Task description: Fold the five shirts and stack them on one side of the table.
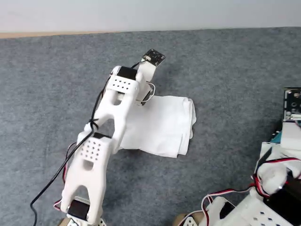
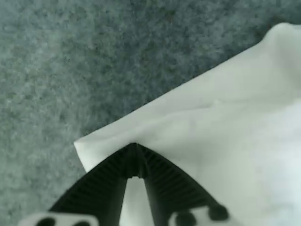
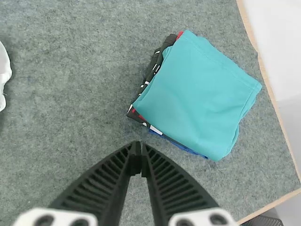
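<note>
A folded white shirt (image 1: 162, 125) lies flat near the middle of the grey mat (image 1: 225, 75). My left gripper (image 1: 145, 96) is at its far left corner. In the left wrist view the left gripper (image 2: 135, 147) is shut, its tips together over the white shirt (image 2: 221, 136) just inside that corner, and the cloth looks flat beneath them. My right gripper (image 3: 137, 145) is shut with nothing in it, hanging over bare mat beside a stack of folded shirts (image 3: 197, 99) with a teal one on top. The stack's teal edge (image 1: 277, 137) peeks out at the right.
The right arm (image 1: 277, 188) and its cables fill the front right corner. The stack sits close to the table's wooden edge (image 3: 263, 70). A sliver of the white shirt (image 3: 3, 75) shows beyond bare mat (image 3: 70, 94). The mat's back edge (image 1: 47, 34) runs along the wall.
</note>
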Robot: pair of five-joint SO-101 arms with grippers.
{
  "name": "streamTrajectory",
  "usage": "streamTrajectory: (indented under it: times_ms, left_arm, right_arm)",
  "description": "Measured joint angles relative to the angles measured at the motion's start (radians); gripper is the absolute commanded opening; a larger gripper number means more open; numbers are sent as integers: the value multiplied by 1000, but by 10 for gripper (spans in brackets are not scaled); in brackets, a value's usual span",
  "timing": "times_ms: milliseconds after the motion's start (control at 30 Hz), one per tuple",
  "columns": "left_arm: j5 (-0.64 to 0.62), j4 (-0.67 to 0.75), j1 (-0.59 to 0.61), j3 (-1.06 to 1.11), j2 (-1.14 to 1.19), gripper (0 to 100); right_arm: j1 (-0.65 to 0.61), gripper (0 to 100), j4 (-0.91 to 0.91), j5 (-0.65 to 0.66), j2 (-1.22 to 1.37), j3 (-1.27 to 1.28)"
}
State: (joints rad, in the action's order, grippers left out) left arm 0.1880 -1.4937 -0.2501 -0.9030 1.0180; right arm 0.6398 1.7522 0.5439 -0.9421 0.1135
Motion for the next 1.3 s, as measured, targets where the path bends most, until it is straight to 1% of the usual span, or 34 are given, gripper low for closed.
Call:
streamTrajectory:
  times_ms: [167,233,333,467,567,667,767,933,1000,1167,1300]
  left_arm:
    - [2,-195,0,-322,89,6]
    - [2,-226,2,-428,89,6]
    - [2,-232,2,-479,66,6]
    - [-20,-233,21,-459,-37,6]
    - [-34,-235,52,-371,-138,6]
    - [-34,-235,75,-233,-256,6]
    - [-34,-235,78,-61,-405,6]
    - [-34,-236,77,227,-675,6]
    - [-34,-236,81,338,-783,6]
    - [-34,-236,178,589,-1033,6]
    - [-34,-236,292,786,-1240,6]
  right_arm:
    - [0,10,0,0,0,0]
    - [0,10,0,0,0,0]
    - [0,11,0,0,0,0]
    - [-20,11,0,0,0,0]
    - [-100,11,0,0,0,6]
    - [-204,11,0,-2,18,55]
    - [-284,11,0,-58,97,112]
    - [-423,15,-5,-140,236,123]
    - [-471,39,-17,-169,287,123]
    - [-559,121,-95,-233,399,123]
    - [-605,141,-166,-285,500,123]
